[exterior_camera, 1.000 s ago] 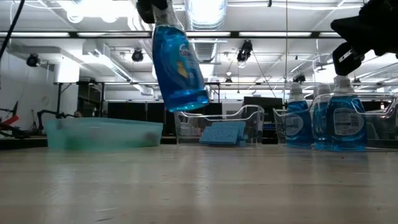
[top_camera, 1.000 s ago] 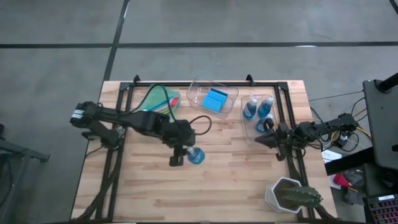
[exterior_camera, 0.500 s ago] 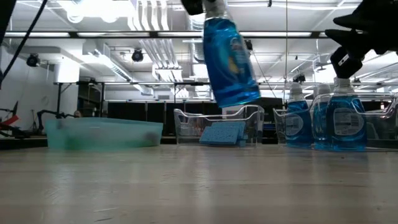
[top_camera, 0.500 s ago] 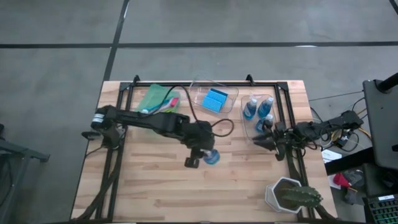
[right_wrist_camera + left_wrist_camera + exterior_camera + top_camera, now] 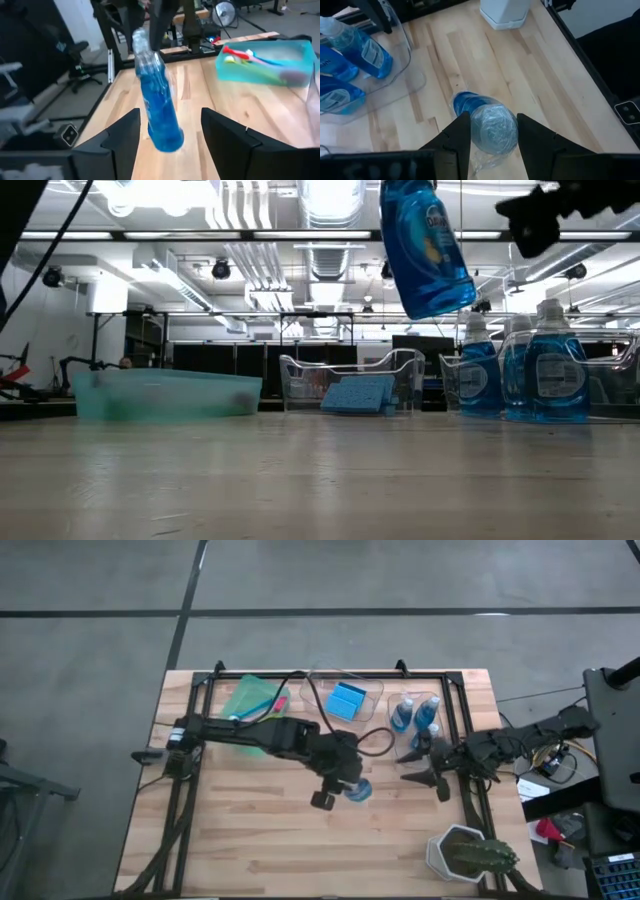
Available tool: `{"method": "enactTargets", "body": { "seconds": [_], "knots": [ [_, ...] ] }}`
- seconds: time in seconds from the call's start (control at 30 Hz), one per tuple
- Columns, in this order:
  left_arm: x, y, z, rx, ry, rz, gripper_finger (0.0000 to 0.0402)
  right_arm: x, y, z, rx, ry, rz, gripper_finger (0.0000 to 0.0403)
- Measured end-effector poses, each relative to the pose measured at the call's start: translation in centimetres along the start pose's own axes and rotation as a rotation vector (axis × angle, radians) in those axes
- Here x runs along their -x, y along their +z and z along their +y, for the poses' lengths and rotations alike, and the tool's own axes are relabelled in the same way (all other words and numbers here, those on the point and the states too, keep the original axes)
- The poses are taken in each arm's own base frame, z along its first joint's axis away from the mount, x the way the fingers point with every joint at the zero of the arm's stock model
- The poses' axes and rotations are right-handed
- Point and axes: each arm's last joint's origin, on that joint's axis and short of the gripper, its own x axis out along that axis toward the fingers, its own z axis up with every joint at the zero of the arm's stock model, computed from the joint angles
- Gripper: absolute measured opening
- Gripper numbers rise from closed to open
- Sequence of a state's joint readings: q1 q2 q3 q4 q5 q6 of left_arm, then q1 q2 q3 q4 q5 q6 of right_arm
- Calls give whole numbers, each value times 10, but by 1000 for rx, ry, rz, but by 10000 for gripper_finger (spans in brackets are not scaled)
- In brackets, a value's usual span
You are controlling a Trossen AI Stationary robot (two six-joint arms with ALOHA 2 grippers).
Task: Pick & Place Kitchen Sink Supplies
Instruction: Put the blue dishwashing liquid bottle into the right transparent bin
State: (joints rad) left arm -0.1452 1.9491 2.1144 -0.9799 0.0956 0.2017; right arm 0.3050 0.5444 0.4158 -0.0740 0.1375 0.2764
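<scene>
High view, my left gripper [image 5: 341, 783] clamping a blue-liquid bottle [image 5: 359, 790] above the table [image 5: 250, 840], bottle hanging tilted from my fingers, my right gripper [image 5: 421, 768] spread open and facing it, clear bin [image 5: 399, 745] of bottles just beside my right fingers.

Bare wood table [image 5: 260, 830] across the near half, free passage there; cactus pot [image 5: 462, 852] blocks the near right corner. Far edge crowded: green bin [image 5: 247, 698], clear sponge bin [image 5: 343, 696], clear bottle bin [image 5: 415, 725] side by side. Mid-table, left gripper [image 5: 338, 788] holding a blue bottle [image 5: 359, 790] aloft and the spread-fingered right gripper [image 5: 424, 766] leave a narrow gap between them.
</scene>
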Motion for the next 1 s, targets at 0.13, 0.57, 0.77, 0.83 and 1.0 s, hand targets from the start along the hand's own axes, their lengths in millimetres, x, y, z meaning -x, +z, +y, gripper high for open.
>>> {"method": "enactTargets", "body": {
  "seconds": [0.13,0.57,0.77,0.83,1.0],
  "knots": [
    [-2,1,1,-4,-9,-1,134,-15,18,7,50,-12,34,211],
    [0,1,0,-4,-18,-7,133,-72,42,18,191,-35,141,211],
    [1,1,-1,-5,-20,-9,131,-93,52,16,194,66,152,210],
    [2,1,-1,-5,-19,-8,133,-100,52,14,186,77,171,210],
    [3,1,-1,-7,-26,-6,132,-117,48,8,149,169,165,210]
  ]
}}
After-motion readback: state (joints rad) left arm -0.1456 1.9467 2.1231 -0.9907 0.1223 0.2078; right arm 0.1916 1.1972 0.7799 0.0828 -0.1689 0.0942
